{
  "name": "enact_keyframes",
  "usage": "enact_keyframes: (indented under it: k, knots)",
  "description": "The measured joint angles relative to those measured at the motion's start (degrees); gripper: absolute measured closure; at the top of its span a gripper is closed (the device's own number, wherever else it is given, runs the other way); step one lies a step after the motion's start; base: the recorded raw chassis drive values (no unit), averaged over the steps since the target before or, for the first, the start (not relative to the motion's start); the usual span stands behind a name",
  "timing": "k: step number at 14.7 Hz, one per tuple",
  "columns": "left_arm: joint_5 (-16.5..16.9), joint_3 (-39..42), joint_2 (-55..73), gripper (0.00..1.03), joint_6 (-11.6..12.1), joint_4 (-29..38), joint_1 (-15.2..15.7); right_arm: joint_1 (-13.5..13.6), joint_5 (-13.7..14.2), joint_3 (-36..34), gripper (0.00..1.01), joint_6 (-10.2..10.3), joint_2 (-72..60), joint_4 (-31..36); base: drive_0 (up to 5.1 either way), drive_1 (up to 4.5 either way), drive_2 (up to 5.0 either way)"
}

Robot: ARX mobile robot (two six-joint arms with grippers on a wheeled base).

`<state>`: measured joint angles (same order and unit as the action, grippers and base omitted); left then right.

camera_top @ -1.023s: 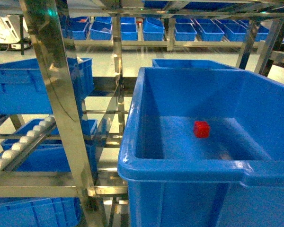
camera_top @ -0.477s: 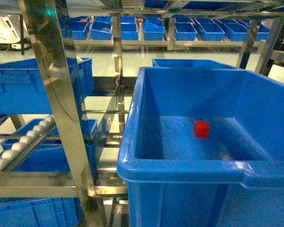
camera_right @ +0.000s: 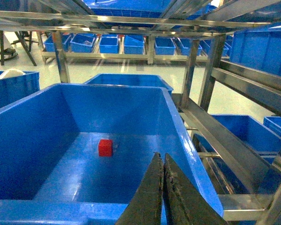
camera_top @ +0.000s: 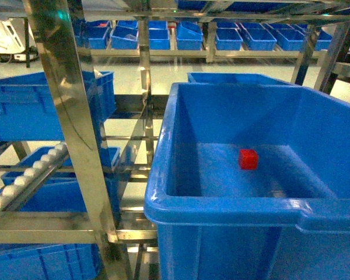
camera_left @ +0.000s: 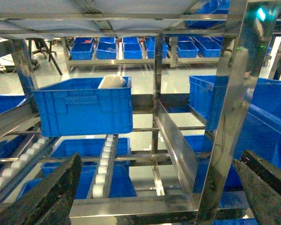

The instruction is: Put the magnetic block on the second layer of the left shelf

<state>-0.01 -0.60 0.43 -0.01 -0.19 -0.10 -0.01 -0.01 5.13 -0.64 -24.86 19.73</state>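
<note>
1. The magnetic block (camera_top: 248,159), small and bright red, sits on the floor of the big deep blue tub (camera_top: 221,211), a little back of centre, touching none of the walls.
2. The right wrist view shows the same cube at rest in the tub with bare blue floor all around it.
3. The right gripper (camera_right: 163,187) hangs above the tub's near right rim, its two dark fingers pressed together with nothing between them.
4. The left gripper (camera_left: 154,197) is spread wide, one dark finger (camera_left: 47,197) at the lower left and one at the lower right of its own view, gripping nothing.
5. Between those fingers stand a steel upright (camera_left: 232,108), a line of white rollers (camera_left: 103,164) and a smaller blue bin (camera_left: 84,108) on the rack.
6. Something white (camera_left: 112,81) pokes up out of that bin; I can't make out what it is.
7. No brand, label or readable writing shows on the cube, tub or rack.
</note>
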Motion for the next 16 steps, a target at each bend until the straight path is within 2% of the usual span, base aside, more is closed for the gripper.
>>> enact_keyframes:
  k: [6,7,12,13,14,15,16]
  knots:
    - [0.00,0.00,0.00,0.05,0.00,-0.02,0.00,0.00,0.00,-2.89,0.99,0.02,8.24,-5.27,0.0,0.00,0.0]
    - [0.00,0.00,0.00,0.05,0.00,-0.02,0.00,0.00,0.00,-4.39,0.99,0.02,9.18,-3.61,0.0,0.00,0.0]
    - [-0.02,0.00,0.00,0.05,0.00,0.00,0.00,0.00,0.00,-4.39,0.99,0.02,14.58,-9.38,0.0,0.00,0.0]
    - [-0.02,0.00,0.00,0.05,0.00,-0.02,0.00,0.00,0.00,-4.37,0.99,0.02,16.04,-11.47,0.0,0.00,0.0]
    - [-0.04,0.00,0.00,0.05,0.00,-0.02,0.00,0.00,-0.11,-4.35,0.99,0.02,22.40,-20.13,0.0,0.00,0.0]
    - [-0.02,0.00,0.00,0.05,0.00,-0.02,0.00,0.00,-0.17,-4.26,0.99,0.02,24.55,-18.69,0.0,0.00,0.0]
    - [0.02,0.00,0.00,0.05,0.00,0.07,-0.02,0.00,-0.02,-4.35,0.99,0.02,24.57,-20.44,0.0,0.00,0.0]
